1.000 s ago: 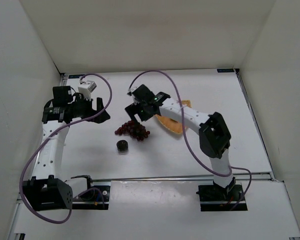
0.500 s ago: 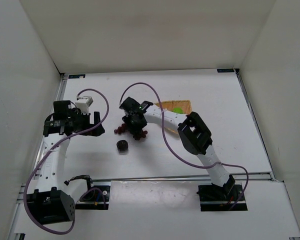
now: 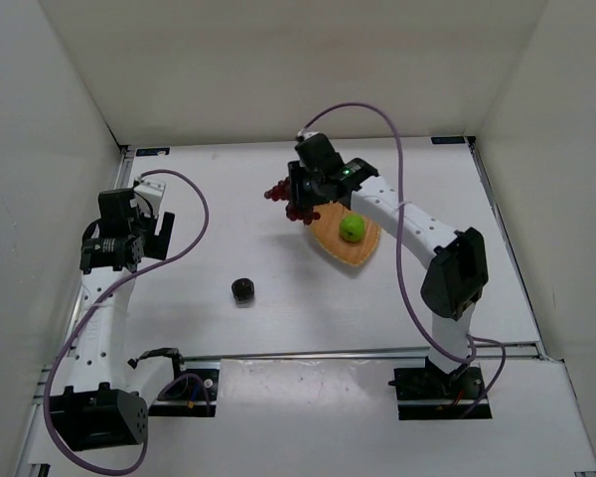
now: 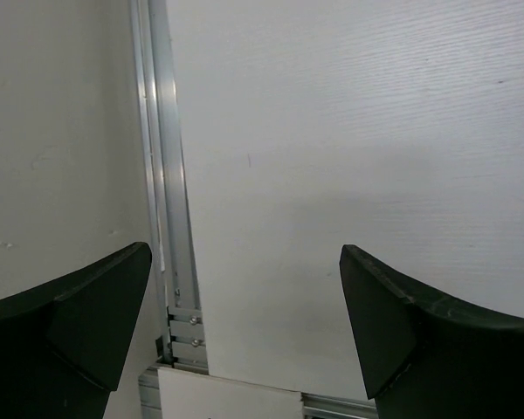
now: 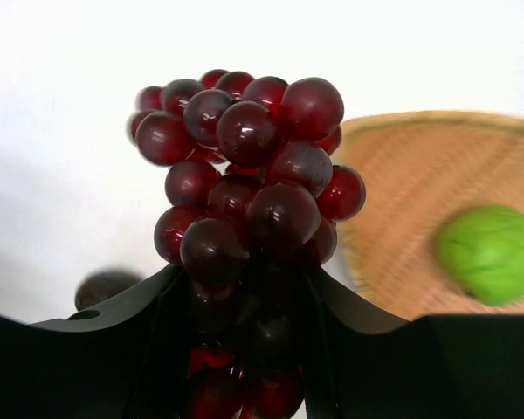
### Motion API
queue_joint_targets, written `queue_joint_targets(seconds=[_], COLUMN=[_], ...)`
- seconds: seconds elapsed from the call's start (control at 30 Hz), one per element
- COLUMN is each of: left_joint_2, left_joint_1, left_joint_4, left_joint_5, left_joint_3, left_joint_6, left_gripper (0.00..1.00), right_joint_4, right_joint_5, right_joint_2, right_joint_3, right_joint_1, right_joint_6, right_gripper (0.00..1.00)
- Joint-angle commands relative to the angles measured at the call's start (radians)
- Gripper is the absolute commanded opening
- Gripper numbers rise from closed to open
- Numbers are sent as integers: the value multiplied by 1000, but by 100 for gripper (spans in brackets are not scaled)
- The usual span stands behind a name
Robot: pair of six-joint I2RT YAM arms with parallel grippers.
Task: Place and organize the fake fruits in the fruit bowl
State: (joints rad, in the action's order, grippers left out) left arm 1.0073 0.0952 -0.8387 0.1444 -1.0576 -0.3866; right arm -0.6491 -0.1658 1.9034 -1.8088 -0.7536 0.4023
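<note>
My right gripper (image 3: pixel 300 198) (image 5: pixel 249 301) is shut on the dark red grape bunch (image 3: pixel 290 204) (image 5: pixel 249 183), held in the air just left of the fruit bowl (image 3: pixel 340 248) (image 5: pixel 402 192). The bowl is a tan woven basket with the green round fruit (image 3: pixel 353 229) (image 5: pixel 491 253) lying in it. The small dark round fruit (image 3: pixel 243 289) (image 5: pixel 105 285) sits on the table, in front of and left of the bowl. My left gripper (image 3: pixel 151 237) (image 4: pixel 244 323) stands open over bare table at the left, nothing between its fingers.
White walls close in the table on three sides. A metal rail (image 4: pixel 162 175) runs along the left edge below my left gripper. Purple cables (image 3: pixel 368 109) loop above both arms.
My right gripper closed on the grape bunch, lifted it off the table and carried it back and to the right, toward the bowl. My left arm drew back to the left.
</note>
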Motion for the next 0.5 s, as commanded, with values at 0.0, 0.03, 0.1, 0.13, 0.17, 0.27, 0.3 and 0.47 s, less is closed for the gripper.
queue_joint_targets(seconds=[0.0,0.03,0.1,0.13,0.17,0.27,0.3,0.47], left_joint_2=[-3,-3,8,17,17,17,27,37], left_joint_1=[-17,-26,-26,-26,-26,-26,-26,-26], left_joint_4=[47,47,47,47,47,47,47,47], left_joint_5=[96,106,106,106,106,86,86,25], left_joint_3=[-30,-30,-30,-19,-19,-8,-8,-27], left_joint_6=[-15,-15,14,37,37,48,48,45], left_gripper=[100,100,100,100,100,100,100,100], right_joint_4=[-44,-53,-53,-53,-53,-90,-90,-116], right_joint_5=[-112,-112,-100,-100,-100,-138,-138,-164], right_joint_2=[14,14,40,51,71,94,108,181], right_joint_3=[-30,-30,-30,-30,-30,-41,-41,-55], right_joint_1=[45,66,76,88,88,97,97,109], right_joint_6=[59,70,70,70,70,105,133,124], right_gripper=[33,33,33,33,33,33,33,62])
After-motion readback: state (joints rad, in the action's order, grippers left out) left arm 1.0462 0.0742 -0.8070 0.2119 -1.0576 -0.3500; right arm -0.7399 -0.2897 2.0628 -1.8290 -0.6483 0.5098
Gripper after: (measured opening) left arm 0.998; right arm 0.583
